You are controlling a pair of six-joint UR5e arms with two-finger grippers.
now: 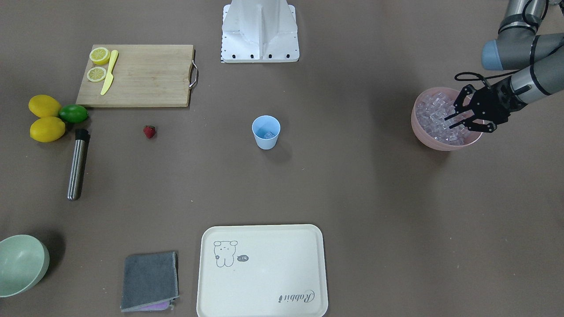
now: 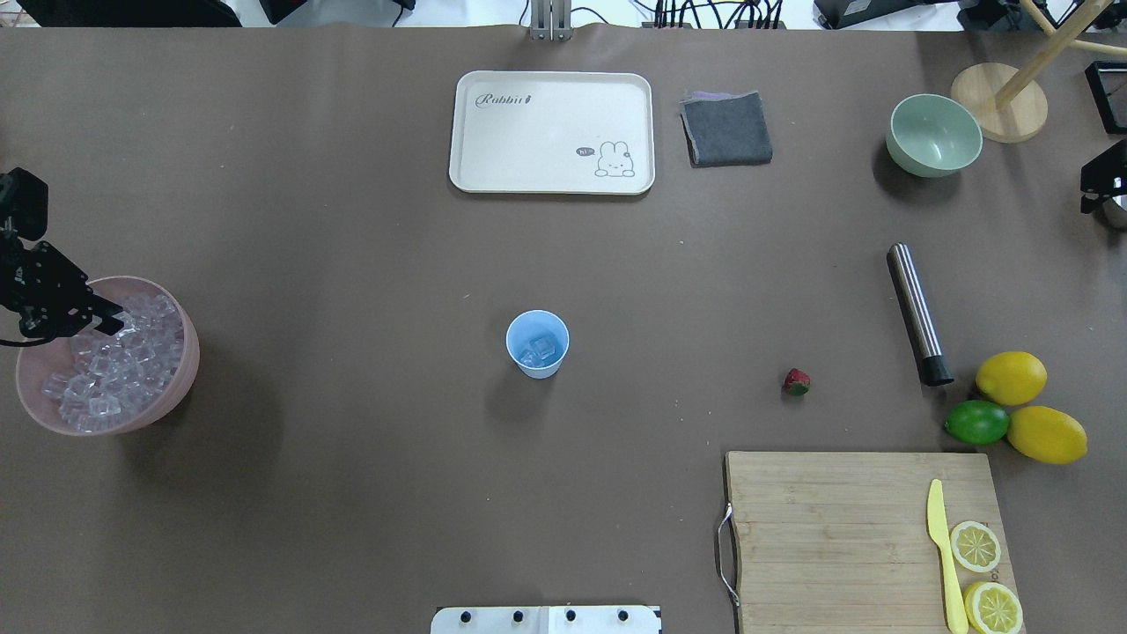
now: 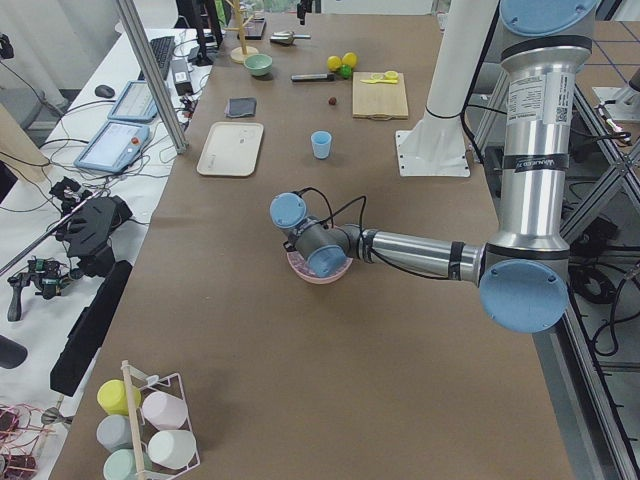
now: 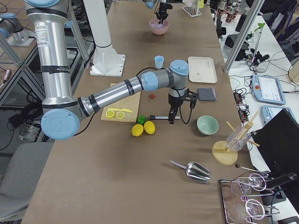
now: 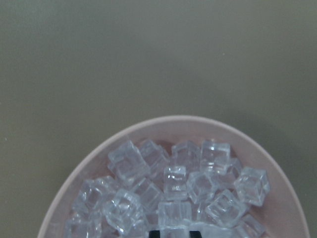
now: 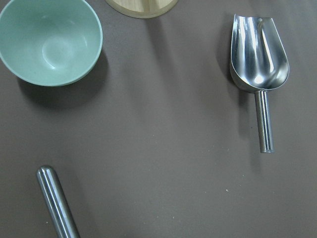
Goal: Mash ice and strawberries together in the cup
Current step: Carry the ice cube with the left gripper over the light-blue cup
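The light-blue cup (image 1: 266,132) stands upright mid-table with a few ice cubes (image 2: 539,350) in it. The red strawberry (image 1: 150,131) lies loose on the table between the cup and the cutting board. A heap of ice (image 5: 173,193) fills the pink bowl (image 1: 440,145) at the table's left end. My left gripper (image 1: 453,122) is rising just above that heap. In the left wrist view its fingertips sit narrowly on either side of one cube. Only part of my right gripper (image 2: 1101,185) shows, at the far right near the green bowl, and it is open.
A steel muddler (image 1: 78,165) lies beside two lemons (image 1: 44,105) and a lime (image 1: 73,113). The cutting board (image 1: 145,79) carries lemon halves and a yellow knife. A cream tray (image 1: 264,273), grey cloth (image 1: 150,279), green bowl (image 6: 49,42) and metal scoop (image 6: 257,54) lie along the far side.
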